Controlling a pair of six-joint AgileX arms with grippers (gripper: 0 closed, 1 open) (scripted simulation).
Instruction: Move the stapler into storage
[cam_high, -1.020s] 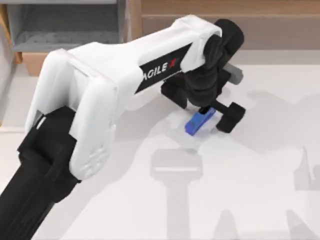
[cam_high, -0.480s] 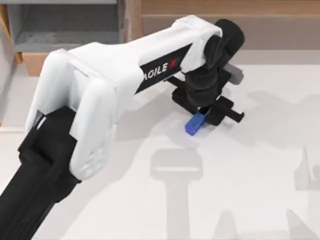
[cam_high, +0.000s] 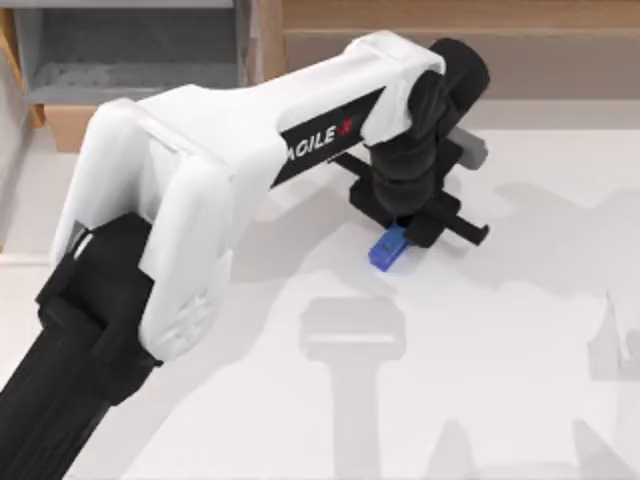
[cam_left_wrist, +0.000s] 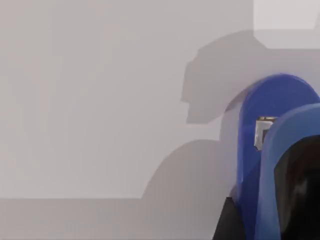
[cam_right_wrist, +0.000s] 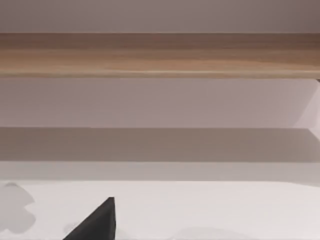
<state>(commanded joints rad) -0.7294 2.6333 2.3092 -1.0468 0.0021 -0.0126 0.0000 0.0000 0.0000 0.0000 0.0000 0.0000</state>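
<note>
The stapler (cam_high: 388, 250) is small and bright blue, and it lies on the white table right of centre. My left gripper (cam_high: 404, 230) comes down on it from above, its black fingers shut on the stapler's far end. In the left wrist view the blue stapler (cam_left_wrist: 272, 125) stands close up against a black finger (cam_left_wrist: 300, 190). The storage (cam_high: 262, 45), a light-wood box with a grey inside, is at the table's back left, apart from the stapler. A black part of my right gripper (cam_right_wrist: 97, 225) shows low in the right wrist view, above the table.
A long pale wooden panel (cam_high: 460, 35) runs along the table's back edge, seen as the wooden panel (cam_right_wrist: 160, 55) in the right wrist view. My left arm's white body (cam_high: 190, 190) covers much of the table's left half. Arm shadows fall on the front of the table.
My left gripper's fingers have drawn together from wide open onto the stapler. The stapler has shifted slightly and more of it is now covered by the gripper.
</note>
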